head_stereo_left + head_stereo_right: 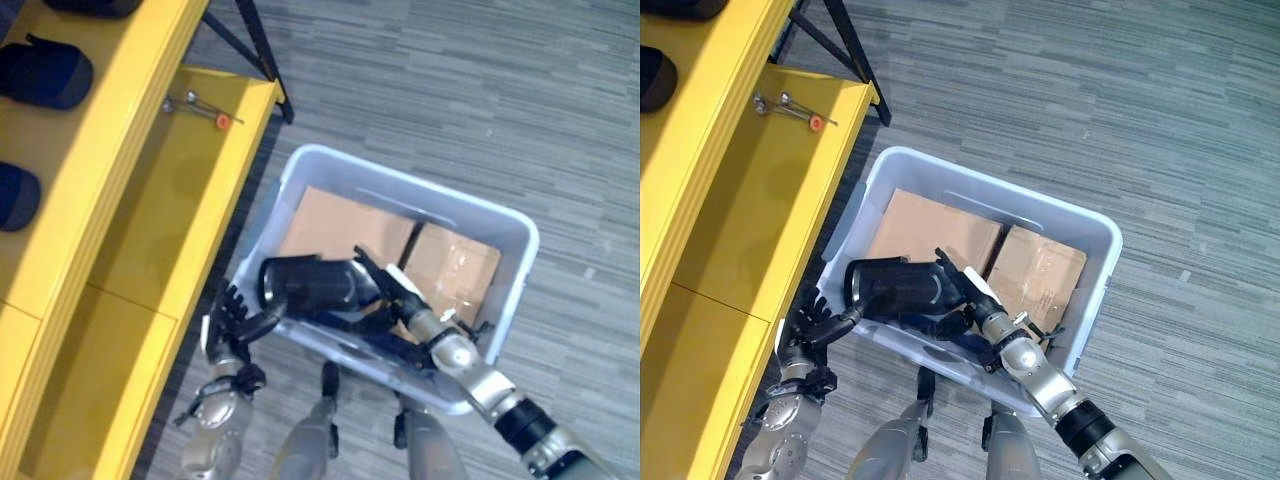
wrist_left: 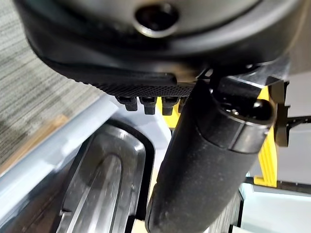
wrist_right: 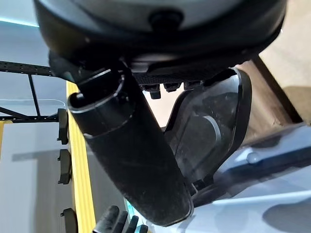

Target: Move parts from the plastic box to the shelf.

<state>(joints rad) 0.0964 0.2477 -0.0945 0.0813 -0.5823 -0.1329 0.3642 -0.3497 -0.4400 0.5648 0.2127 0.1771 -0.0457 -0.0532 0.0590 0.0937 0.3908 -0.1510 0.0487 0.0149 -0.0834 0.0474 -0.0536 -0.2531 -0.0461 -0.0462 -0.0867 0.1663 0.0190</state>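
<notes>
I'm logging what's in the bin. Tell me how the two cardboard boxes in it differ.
The left cardboard box looks larger than the right cardboard box. The left one's top looks plain, while the right one's has a glossy strip of tape. The black part hides the left one's near edge but not the right one's. Both are brown and lie flat, side by side in the plastic box.

I get bright, even light from overhead across the grey floor (image 1: 450, 100), with no hard shadows. The yellow shelf (image 1: 150, 200) beside the left hand (image 1: 235, 320) is unevenly lit, its lower board a shade duller. Just past the right hand (image 1: 405, 300), tape on a cardboard box (image 1: 455, 265) throws a pale glare. The black part (image 1: 310, 285) between the hands carries a soft sheen. The plastic box (image 1: 500, 215) rim reads nearly white.
</notes>
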